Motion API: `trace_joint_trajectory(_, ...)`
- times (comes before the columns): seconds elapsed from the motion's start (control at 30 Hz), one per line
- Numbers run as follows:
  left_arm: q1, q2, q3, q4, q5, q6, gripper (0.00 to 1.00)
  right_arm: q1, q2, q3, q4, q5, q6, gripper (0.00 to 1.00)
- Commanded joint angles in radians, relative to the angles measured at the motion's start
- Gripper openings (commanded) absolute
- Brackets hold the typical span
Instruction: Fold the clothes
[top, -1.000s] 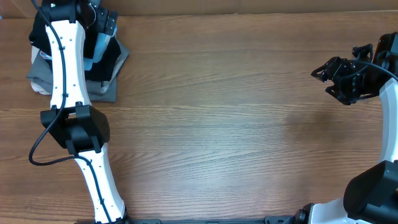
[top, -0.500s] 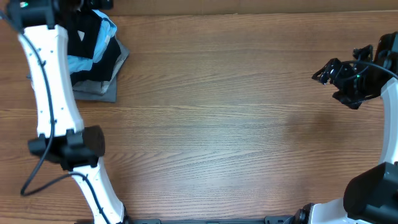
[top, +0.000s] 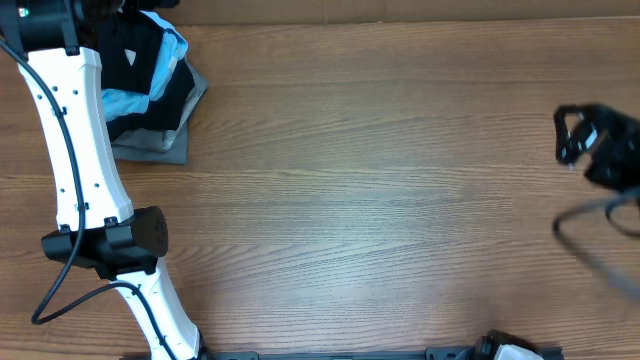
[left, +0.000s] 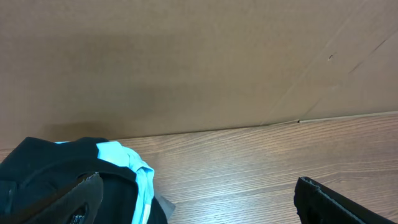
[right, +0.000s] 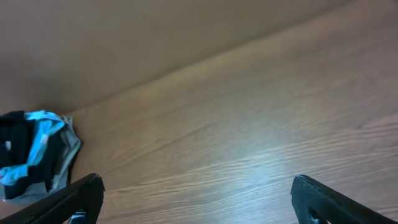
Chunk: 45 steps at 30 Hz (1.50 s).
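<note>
The wood-grain tabletop (top: 350, 200) fills the overhead view, and a brown cardboard wall (left: 186, 62) stands along its far edge, straight ahead of the left jaws. The white left arm (top: 75, 150) reaches up the left side towards the far corner. The right arm (top: 605, 150) sits at the right edge, dark and blurred.

The left jaws stand wide open and hold nothing. Their two black fingers (left: 78, 196) show only at the bottom corners of the left wrist view, with bare tabletop and wall between them. The right jaws are likewise spread wide and empty, with only bare wood between their fingertips (right: 71, 199).

The black shirt (top: 135, 55) lies crumpled on a small pile in the far left corner. It is well below the left-hand finger of the left jaws and outside the gap between them; that finger does not touch the cloth. From the right jaws the pile is well apart, far ahead and off to their left.

A light blue shirt (top: 128, 102) is tangled with the black one, one fold showing just inside that same left-hand finger. A grey folded garment (top: 150, 148) lies at the bottom of the pile.
</note>
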Motion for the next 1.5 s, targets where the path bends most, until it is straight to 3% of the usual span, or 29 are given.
trace_joint_trajectory(0.0,0.003,0.007,-0.002,0.0,0.017,-0.01,1.0,0.004,-0.043,0.006,-0.024,0.011,-0.013,1.0)
trace_joint_trajectory(0.2,0.003,0.007,-0.002,0.0,0.017,-0.01,1.0,0.004,-0.109,0.005,-0.147,0.054,-0.163,1.0)
trace_joint_trajectory(0.33,0.003,0.007,-0.002,0.0,0.017,-0.01,1.0,0.021,-0.152,-0.042,-0.106,0.01,-0.177,1.0)
trace_joint_trajectory(0.47,0.002,0.007,-0.002,0.0,0.017,-0.01,1.0,0.135,-0.28,-0.248,0.139,0.0,-0.177,1.0)
trace_joint_trajectory(0.57,0.003,0.007,-0.002,0.0,0.017,-0.01,1.0,0.215,-0.449,-0.564,0.448,0.002,-0.161,1.0)
trace_joint_trajectory(0.8,0.003,0.007,-0.002,0.0,0.017,-0.01,1.0,0.315,-0.715,-1.099,0.946,0.003,-0.156,1.0)
trace_joint_trajectory(0.97,0.003,0.007,-0.002,0.0,0.017,-0.01,1.0,0.333,-0.872,-1.404,1.224,0.06,-0.029,1.0)
trace_joint_trajectory(1.13,0.003,0.007,-0.002,0.0,0.017,-0.01,1.0,0.338,-0.966,-1.602,1.349,0.118,0.046,1.0)
trace_joint_trajectory(1.47,0.003,0.007,-0.002,0.0,0.017,-0.01,1.0,0.353,-1.094,-1.809,1.355,0.212,0.045,1.0)
